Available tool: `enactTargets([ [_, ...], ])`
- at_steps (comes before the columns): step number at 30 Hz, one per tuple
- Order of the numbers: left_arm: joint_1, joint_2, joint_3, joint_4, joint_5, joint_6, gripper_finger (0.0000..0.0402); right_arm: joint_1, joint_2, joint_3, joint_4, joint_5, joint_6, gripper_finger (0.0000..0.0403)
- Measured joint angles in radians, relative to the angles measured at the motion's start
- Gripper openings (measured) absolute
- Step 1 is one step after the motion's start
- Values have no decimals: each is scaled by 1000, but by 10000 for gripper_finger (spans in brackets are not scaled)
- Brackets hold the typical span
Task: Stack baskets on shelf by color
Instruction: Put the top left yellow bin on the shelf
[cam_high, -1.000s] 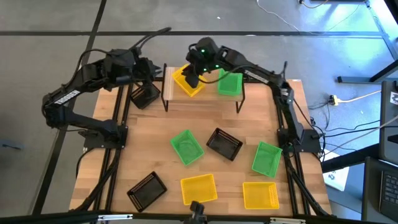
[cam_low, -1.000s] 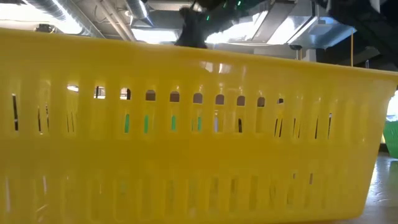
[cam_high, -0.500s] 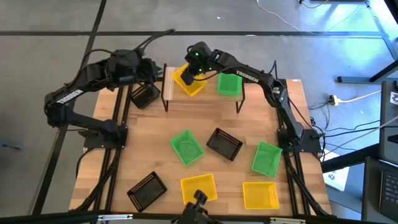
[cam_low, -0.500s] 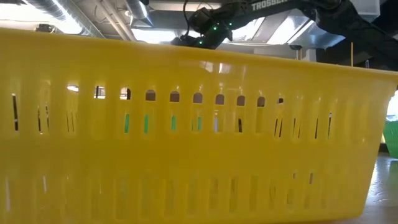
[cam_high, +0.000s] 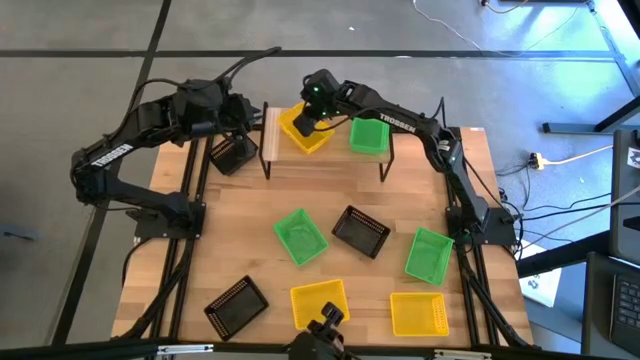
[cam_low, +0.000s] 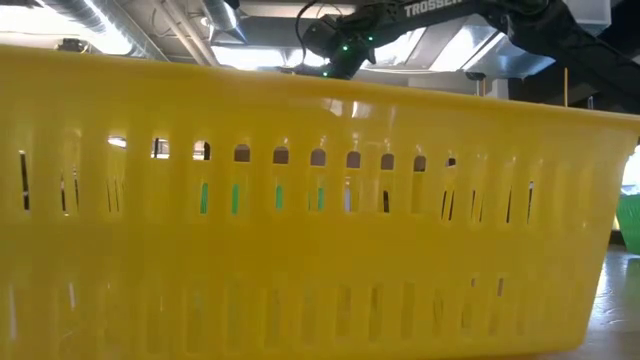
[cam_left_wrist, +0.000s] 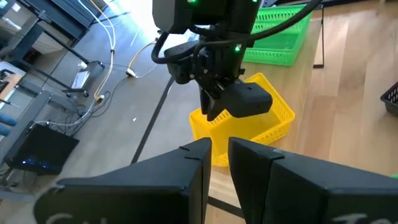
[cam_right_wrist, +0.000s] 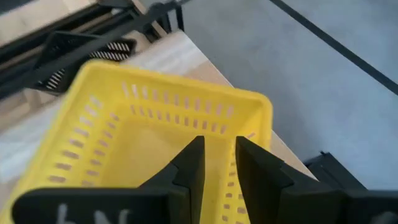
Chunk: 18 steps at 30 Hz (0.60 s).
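Note:
A yellow basket (cam_high: 301, 133) is over the left end of the shelf (cam_high: 330, 152), turned askew to its edges. My right gripper (cam_high: 308, 120) is slightly open above it. I cannot tell whether its base rests on the plank. A green basket (cam_high: 369, 135) stands on the shelf to its right. A black basket (cam_high: 233, 153) lies on the table left of the shelf. My left gripper (cam_left_wrist: 221, 148) hovers above it, narrowly open with nothing in it. More baskets lie on the table's near half. My right gripper holds nothing, both fingers over the inside of the yellow basket. The fingers (cam_left_wrist: 249, 99) slant down from the table's right. The basket sits open side up, one corner (cam_right_wrist: 264, 106) reaching past the shelf's far edge.
On the table lie two green baskets (cam_high: 300, 236) (cam_high: 429, 254), two black ones (cam_high: 360, 231) (cam_high: 236, 305) and two yellow ones (cam_high: 319, 302) (cam_high: 419, 313). One yellow basket (cam_low: 300, 220) fills most of the low view. Bare wood lies between the shelf and these.
My right gripper has come down empty toward the yellow basket and has rolled and tipped its wrist, mostly in the first half of the second. The basket stays over the shelf's left end.

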Motion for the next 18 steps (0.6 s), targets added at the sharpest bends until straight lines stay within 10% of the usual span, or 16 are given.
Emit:
enactTargets([
  [18,0,0,0,0,0,-1,47,49,-9,1,-77,125,2,90],
])
